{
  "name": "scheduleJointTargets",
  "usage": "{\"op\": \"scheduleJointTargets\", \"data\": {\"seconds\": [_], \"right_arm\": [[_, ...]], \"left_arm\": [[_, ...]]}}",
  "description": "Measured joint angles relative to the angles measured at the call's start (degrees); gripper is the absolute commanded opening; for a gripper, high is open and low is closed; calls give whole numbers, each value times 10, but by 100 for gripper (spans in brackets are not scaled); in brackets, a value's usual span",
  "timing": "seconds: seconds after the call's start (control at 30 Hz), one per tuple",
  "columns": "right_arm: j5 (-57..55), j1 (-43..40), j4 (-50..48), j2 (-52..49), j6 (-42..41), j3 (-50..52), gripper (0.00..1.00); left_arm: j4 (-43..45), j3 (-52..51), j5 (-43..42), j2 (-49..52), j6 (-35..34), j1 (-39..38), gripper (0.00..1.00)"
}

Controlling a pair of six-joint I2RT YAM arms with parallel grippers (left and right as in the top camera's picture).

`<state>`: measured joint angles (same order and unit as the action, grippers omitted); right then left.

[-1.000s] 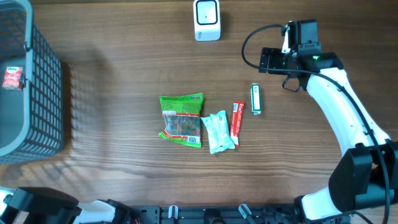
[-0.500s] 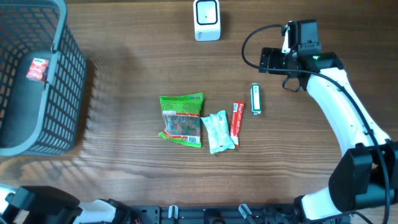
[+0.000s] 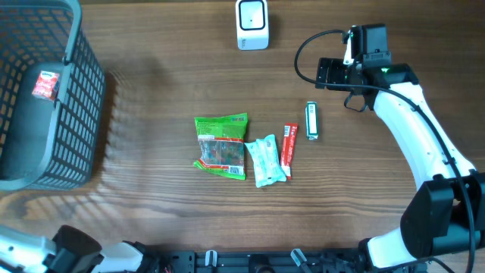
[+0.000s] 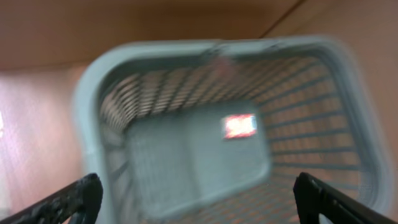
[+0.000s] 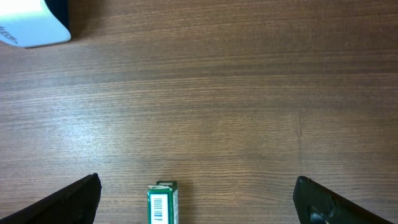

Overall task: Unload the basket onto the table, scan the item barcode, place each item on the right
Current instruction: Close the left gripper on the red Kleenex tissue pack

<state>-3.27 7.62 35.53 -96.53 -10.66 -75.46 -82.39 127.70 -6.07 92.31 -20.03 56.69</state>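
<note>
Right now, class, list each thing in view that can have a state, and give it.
basket: upright, one packet inside
red packet: lying on the basket floor
left hand: open, empty, above the basket
right hand: open, empty, above the table
scanner: standing, untouched
green bag: flat on the table
pale wrapper: flat, beside the green bag
red stick: flat
small green pack: flat, barcode up

Table (image 3: pixel 159 91): one, brown wood-grain top, grain running side to side in the overhead view; its near edge shows at the bottom of that view. Light: even, diffuse; shadows soft; faint pale sheen in right wrist view
</note>
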Motion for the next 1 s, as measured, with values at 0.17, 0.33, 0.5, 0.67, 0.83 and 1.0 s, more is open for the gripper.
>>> {"op": "scheduleJointTargets", "data": {"seconds": [0.17, 0.33, 0.5, 0.67, 0.83, 1.0], "right_arm": [[0, 0, 0, 0, 0, 0, 100], [0, 0, 0, 0, 0, 0, 100], [0, 0, 0, 0, 0, 0, 100], [0, 0, 0, 0, 0, 0, 100], [0, 0, 0, 0, 0, 0, 100], [0, 0, 0, 0, 0, 0, 99]], "left_arm": [[109, 17, -7, 26, 34, -104, 96], [122, 18, -8, 209, 147, -155, 96], [170, 16, -41, 360, 277, -167, 95], [224, 16, -56, 412, 376, -177, 92], [243, 16, -89, 452, 436, -203, 93], [281, 16, -89, 475, 457, -213, 98]]}}
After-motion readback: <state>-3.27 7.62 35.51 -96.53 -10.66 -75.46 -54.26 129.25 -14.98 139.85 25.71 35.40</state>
